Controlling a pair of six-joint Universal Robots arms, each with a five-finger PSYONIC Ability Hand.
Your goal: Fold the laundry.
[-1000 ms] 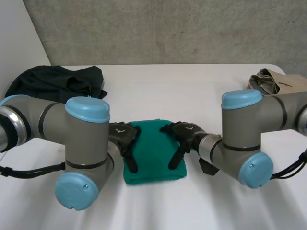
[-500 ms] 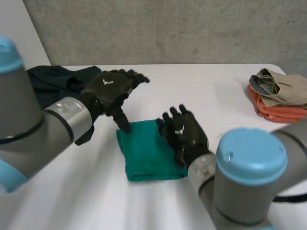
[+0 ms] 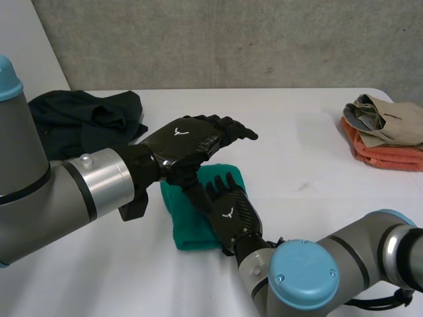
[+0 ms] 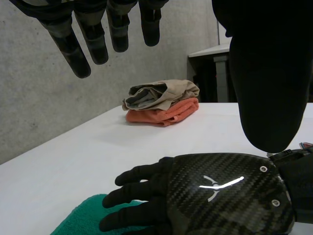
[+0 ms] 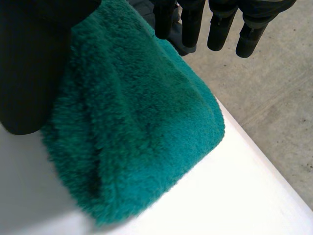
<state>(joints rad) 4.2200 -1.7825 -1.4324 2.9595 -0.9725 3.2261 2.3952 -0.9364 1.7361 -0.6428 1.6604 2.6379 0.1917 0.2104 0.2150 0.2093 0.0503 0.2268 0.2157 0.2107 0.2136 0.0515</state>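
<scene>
One green towel (image 3: 182,226), folded; right robot hand (image 3: 230,212) flat atop, left robot hand (image 3: 188,140) spread above. Dark garment (image 3: 79,119) beyond it: unfolded.

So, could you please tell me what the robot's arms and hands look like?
Both arms are thick grey tubes; the left arm has a silver wrist band, the right arm a round light-blue cap. The left hand and right hand are black with a carbon-weave back, each bearing a small white emblem.
</scene>
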